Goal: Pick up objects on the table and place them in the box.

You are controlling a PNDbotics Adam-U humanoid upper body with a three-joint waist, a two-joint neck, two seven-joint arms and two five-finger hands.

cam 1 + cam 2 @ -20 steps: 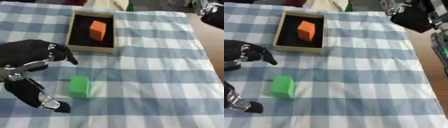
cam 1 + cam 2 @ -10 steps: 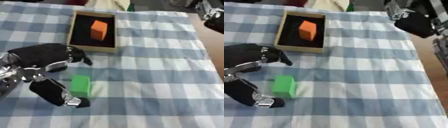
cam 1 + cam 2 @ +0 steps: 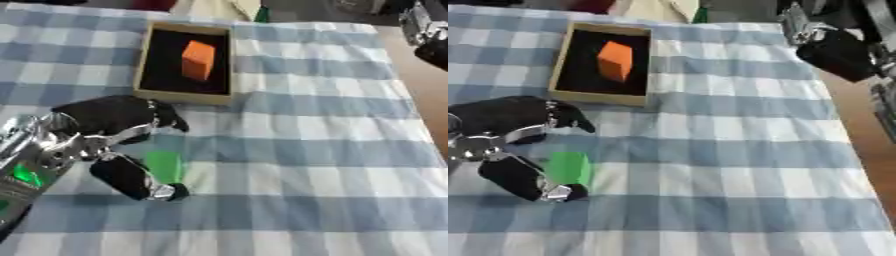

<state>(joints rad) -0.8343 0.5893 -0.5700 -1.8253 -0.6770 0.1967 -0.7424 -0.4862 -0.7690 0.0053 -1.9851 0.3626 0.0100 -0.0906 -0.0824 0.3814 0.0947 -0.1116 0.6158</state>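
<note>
left robot hand (image 3: 509,137): spread wide around the green block (image 3: 568,167), fingers above it and thumb below; not clenched, and I see no pinch on the block, so I judge it released for now
green block: lies on the checked cloth of the desk (image 3: 737,165) near the front left, between the fingers and the thumb; whether either touches it I cannot tell
box (image 3: 185,97): open, dark inside, set further back on the desk just beyond the fingers; an orange block (image 3: 198,60) already stands in it
right robot hand (image 3: 837,52): raised at the far right by the desk edge, well apart from the work; whether it is clenched or spread I cannot tell
risk, grasp: if the thumb closes off-centre the block may twist or squirt out sideways, since its faces look smooth
risk, cloth: a dragging thumb tip could ruck the cloth and shove the block
risk, box: the knuckles sit near the front wall of the box; lifting low may knock that wall or push the box back
risk, drop: the orange block takes the middle, so the green one may land on it and tip out
room: wide bare cloth to the right and front; the path up to the box is short and unobstructed
edges: right desk edge well away from the block
</note>
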